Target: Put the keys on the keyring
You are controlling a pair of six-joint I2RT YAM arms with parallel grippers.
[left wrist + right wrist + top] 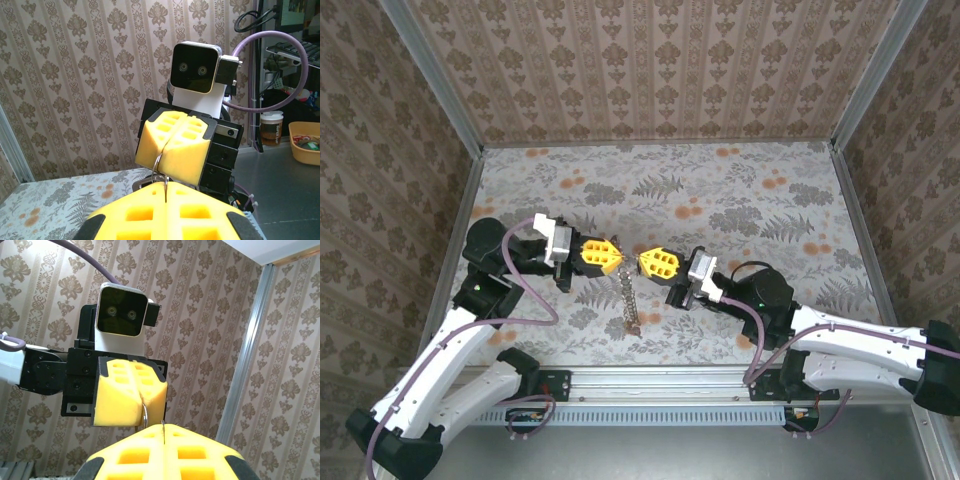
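My left gripper (615,258) and right gripper (643,263) meet tip to tip above the middle of the table, both shut. Between them they pinch a thin metal wire loop, the keyring (158,162), which bridges the small gap between the yellow pads. In the left wrist view the wire runs from my own pads (150,200) into the seam of the right gripper (162,151). The right wrist view shows the same ring (145,415) entering the left gripper (141,402). A grey-brown chain (628,295) hangs from the ring in the air above the table. Its lower end (633,326) carries a small dark piece; the keys are too small to tell apart.
The flower-patterned table (740,200) is walled by patterned panels at the back and both sides, with metal posts (860,80) at the corners. A metal rail (650,380) runs along the near edge by the arm bases. Purple cables (535,320) loop beside the left arm.
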